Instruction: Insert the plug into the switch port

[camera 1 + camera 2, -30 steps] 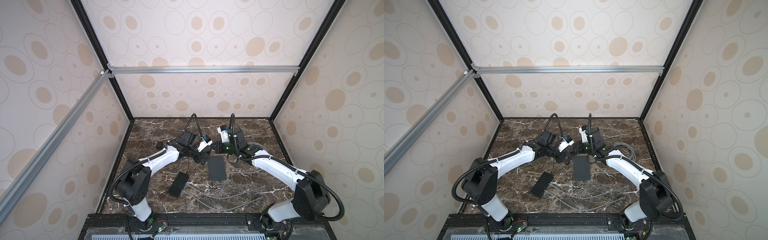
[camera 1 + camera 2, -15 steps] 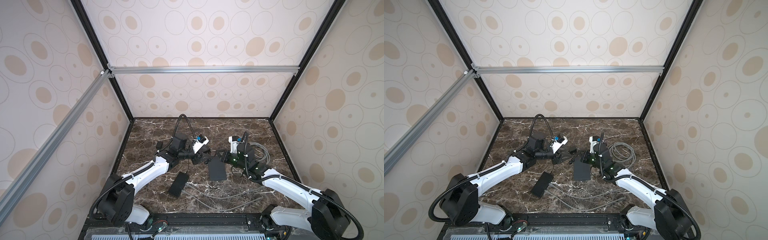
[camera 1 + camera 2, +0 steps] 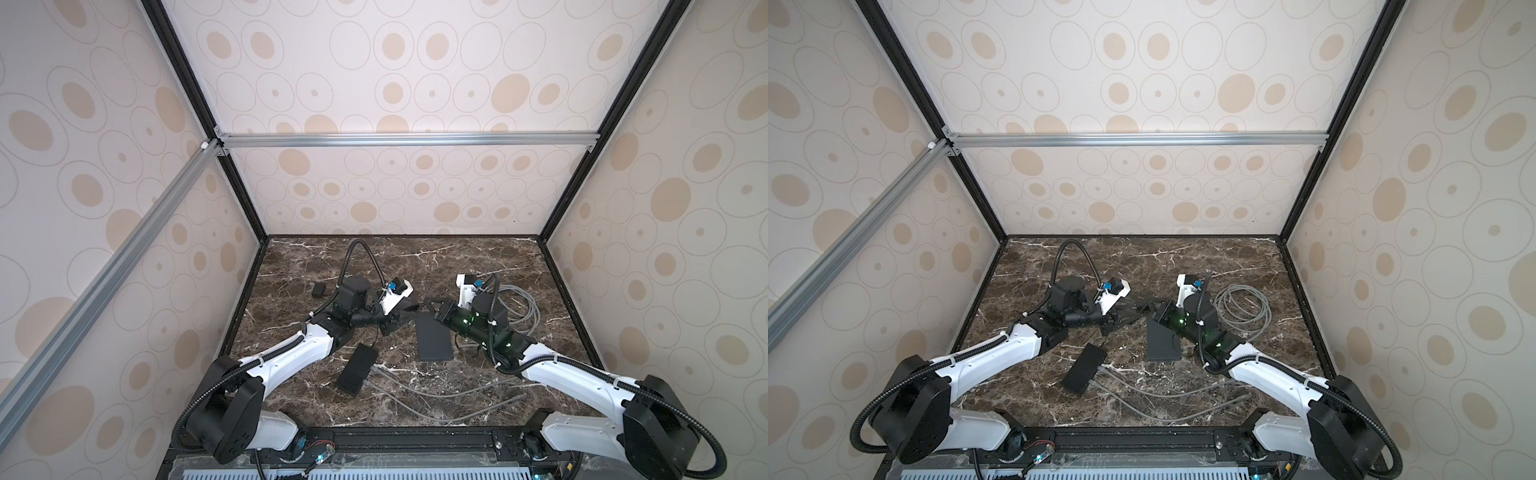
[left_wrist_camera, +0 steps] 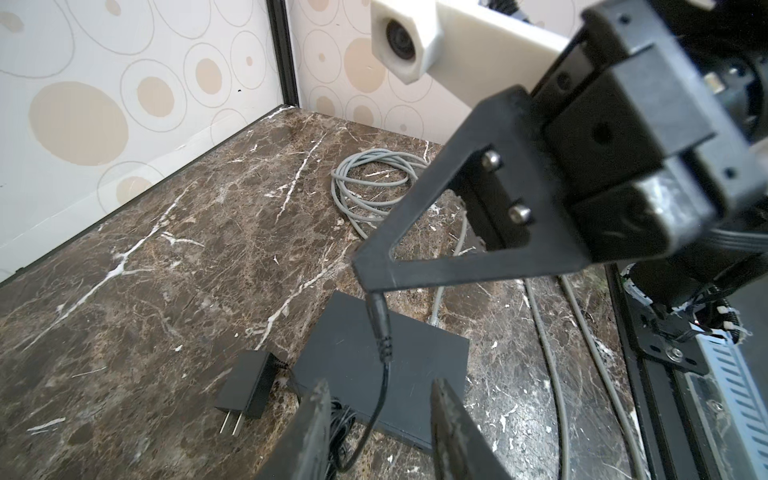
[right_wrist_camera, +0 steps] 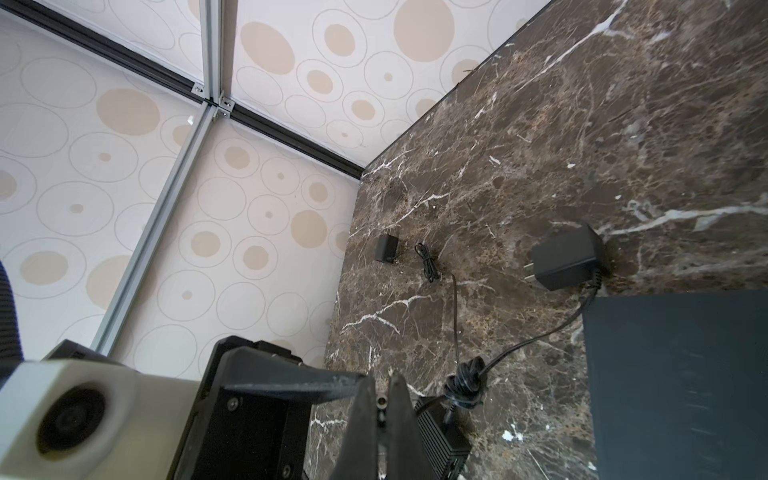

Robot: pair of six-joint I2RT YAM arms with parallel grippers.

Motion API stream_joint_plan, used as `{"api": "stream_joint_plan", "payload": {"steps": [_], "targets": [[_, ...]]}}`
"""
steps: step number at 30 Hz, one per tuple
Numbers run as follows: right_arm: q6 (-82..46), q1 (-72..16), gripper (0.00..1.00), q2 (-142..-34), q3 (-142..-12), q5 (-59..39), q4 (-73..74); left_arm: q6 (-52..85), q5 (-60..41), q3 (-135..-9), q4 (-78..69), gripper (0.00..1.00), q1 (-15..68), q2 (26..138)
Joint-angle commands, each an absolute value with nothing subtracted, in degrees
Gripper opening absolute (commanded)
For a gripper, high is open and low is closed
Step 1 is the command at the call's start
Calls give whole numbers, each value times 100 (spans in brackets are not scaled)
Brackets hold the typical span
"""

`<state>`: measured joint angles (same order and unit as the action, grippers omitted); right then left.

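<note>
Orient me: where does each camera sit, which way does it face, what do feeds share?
Top views: high over the robot's base, looking down and forward across the table; left arm and right arm show.
Left wrist: looks past the left fingers at the right gripper holding the plug.
Right wrist: looks along the right fingers, shut, toward the back-left corner.
Shared: both wrist views show plug and power adapter.

No legible text, label, brand or number on anything.
</note>
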<state>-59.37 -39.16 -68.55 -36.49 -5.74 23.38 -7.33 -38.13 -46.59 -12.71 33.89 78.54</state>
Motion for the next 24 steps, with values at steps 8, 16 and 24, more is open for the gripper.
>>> {"api": "stream_joint_plan", "payload": {"steps": [8,16,24], "targets": [[-6108,-4128,0,-6942,-3674,-546,2687,-883,-3805,-5041,-1099,31,3414,7978],[-6093,-4149,0,-6884,-3709,-519,2626,-912,-3806,-5159,-924,31,3413,8102],[-6016,-4149,0,-6747,-3720,-423,2493,-966,-3788,-5255,-736,30,3414,8225]]}}
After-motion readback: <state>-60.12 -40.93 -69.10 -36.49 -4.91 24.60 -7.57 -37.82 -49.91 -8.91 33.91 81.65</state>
